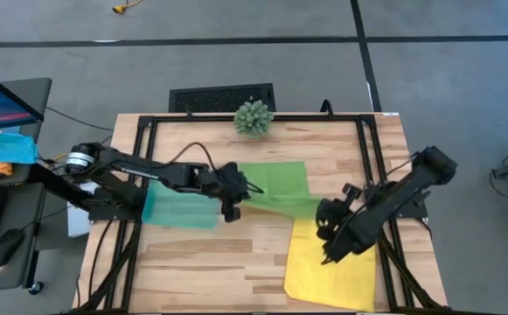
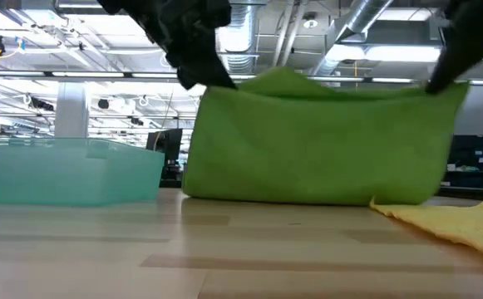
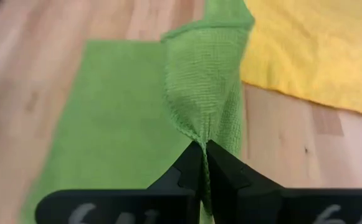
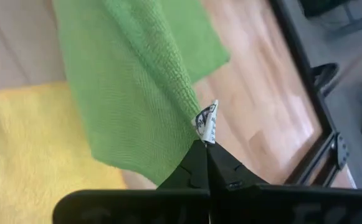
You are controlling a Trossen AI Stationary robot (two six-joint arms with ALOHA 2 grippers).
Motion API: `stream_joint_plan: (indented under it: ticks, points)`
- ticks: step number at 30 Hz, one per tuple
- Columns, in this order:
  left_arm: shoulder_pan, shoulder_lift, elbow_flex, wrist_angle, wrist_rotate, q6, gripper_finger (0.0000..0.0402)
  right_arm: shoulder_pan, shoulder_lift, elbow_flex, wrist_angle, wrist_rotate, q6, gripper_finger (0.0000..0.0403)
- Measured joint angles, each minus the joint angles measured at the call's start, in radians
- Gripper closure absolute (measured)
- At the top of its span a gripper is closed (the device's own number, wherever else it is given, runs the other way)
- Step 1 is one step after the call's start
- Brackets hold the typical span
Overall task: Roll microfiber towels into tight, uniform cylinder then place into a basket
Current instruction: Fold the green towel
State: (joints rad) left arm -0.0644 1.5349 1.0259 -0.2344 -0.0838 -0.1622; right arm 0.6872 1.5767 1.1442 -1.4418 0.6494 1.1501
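Jaws: left gripper (image 3: 204,148) and right gripper (image 4: 204,147) each clamped on a corner of the nubby green microfiber towel (image 1: 275,185), centre frame; yellow towel (image 1: 328,267) flat, lower right; translucent teal basket (image 1: 179,208) left.

Towel (image 1: 275,185) leaf green; second towel (image 1: 332,267) bright yellow; basket (image 1: 179,208) translucent teal; table (image 1: 236,254) pale wood.

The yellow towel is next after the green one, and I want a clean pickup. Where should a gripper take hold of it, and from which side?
Probably by a bare corner, from above. The yellow towel lies flat on the table, so only its thin edges offer a pinch. Its near corners are clear, while the right gripper and the lifted green towel hang over the far edge.
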Motion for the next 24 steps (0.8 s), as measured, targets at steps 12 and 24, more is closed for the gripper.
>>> stream_joint_plan:
  ticks: [12, 24]
  points:
    - [-0.173, 0.099, -0.001, -0.061, -0.297, -0.208, 0.0398, 0.018, 0.178, 0.077, 0.070, -0.049, 0.004, 0.0399]
    - [-0.220, 0.102, -0.001, -0.186, -0.641, -0.553, 0.0398, -0.189, 0.179, 0.080, 0.084, 0.084, -0.105, 0.0401]
